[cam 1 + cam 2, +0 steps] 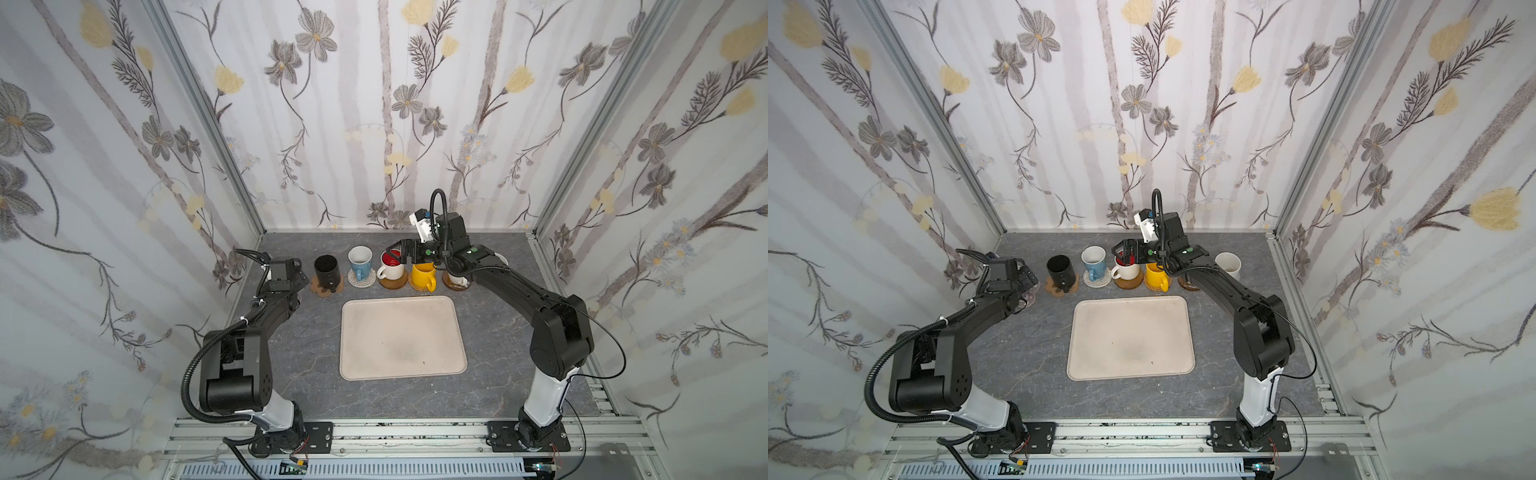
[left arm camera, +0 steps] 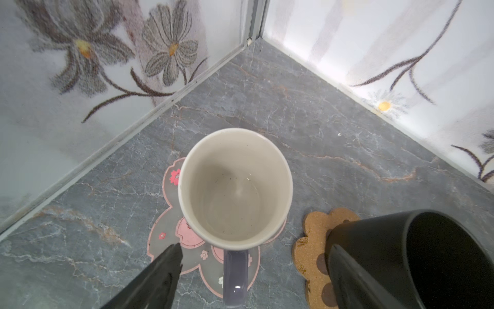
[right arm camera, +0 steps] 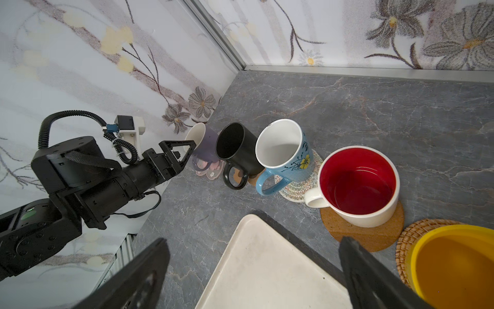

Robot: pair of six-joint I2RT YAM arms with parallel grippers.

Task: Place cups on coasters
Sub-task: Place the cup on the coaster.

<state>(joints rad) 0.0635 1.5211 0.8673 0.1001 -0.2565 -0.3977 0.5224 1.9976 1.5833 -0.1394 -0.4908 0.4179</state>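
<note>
A lavender cup (image 2: 235, 187) stands upright on the pink blossom coaster (image 2: 165, 235) near the back left corner. My left gripper (image 2: 254, 249) is open, with its fingers either side of the cup's handle (image 2: 236, 278) and apart from it. Beside it a black cup (image 1: 327, 270) sits on the brown paw coaster (image 1: 322, 291). Further along the back row a light blue cup (image 1: 360, 261), a white cup with red inside (image 1: 390, 268) and a yellow cup (image 1: 424, 276) each rest on a coaster. My right gripper (image 1: 395, 253) hangs open and empty above the red-inside cup. The right arm partly hides a cream cup (image 1: 1228, 264).
A large beige tray (image 1: 401, 336) lies in the middle of the grey marble table (image 1: 307, 374), just in front of the cup row. Flowered walls enclose the left, back and right sides. The left gripper is close to the left wall.
</note>
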